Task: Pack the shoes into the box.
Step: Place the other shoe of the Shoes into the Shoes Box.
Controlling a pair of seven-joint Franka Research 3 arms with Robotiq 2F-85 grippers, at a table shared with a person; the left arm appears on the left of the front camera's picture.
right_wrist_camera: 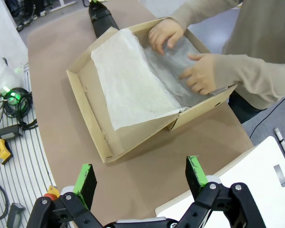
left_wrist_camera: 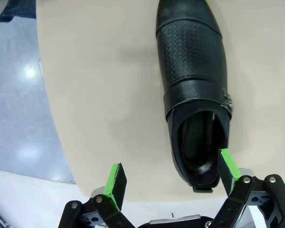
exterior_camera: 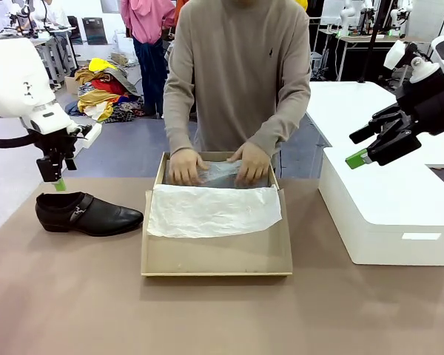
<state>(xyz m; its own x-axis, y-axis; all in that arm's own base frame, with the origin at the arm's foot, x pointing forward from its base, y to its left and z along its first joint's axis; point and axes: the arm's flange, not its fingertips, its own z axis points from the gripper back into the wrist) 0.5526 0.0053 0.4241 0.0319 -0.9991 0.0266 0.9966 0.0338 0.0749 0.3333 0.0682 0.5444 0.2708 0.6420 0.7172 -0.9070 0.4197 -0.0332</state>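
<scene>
Brown tabletop (exterior_camera: 74, 303) runs across the front view, with a person in a beige sweater standing at its far edge. The left gripper (exterior_camera: 57, 181) hangs fingers-down off a bent wrist, jaws apart and holding nothing. Directly beneath its tips lies one black buckled dress shoe (exterior_camera: 89, 213), heel end under the pads and toe pointing away toward the cardboard shoebox (exterior_camera: 216, 262). The right gripper (exterior_camera: 357, 146) is raised and tilted, fingers spread and empty. A white plastic bin (exterior_camera: 385, 222) sits below it, and the shoebox is well off to the side its fingers point toward. Both of the person's hands (exterior_camera: 185, 166) press flat on the tissue paper (exterior_camera: 213, 209) at the box's far end.

From the left wrist, the left gripper (left_wrist_camera: 171, 164) stands wide apart over the table (left_wrist_camera: 109, 95). The shoe (left_wrist_camera: 192, 71) stretches ahead of it, its open heel just inside one green pad (left_wrist_camera: 228, 166); whether they touch cannot be told.

From the right wrist, the right gripper (right_wrist_camera: 140, 178) is spread wide. The open shoebox (right_wrist_camera: 92, 123) lies ahead of it, white tissue (right_wrist_camera: 128, 80) draped over the near wall. The person's hands (right_wrist_camera: 202, 71) rest on the paper, and the shoe (right_wrist_camera: 100, 16) lies beyond the box.
</scene>
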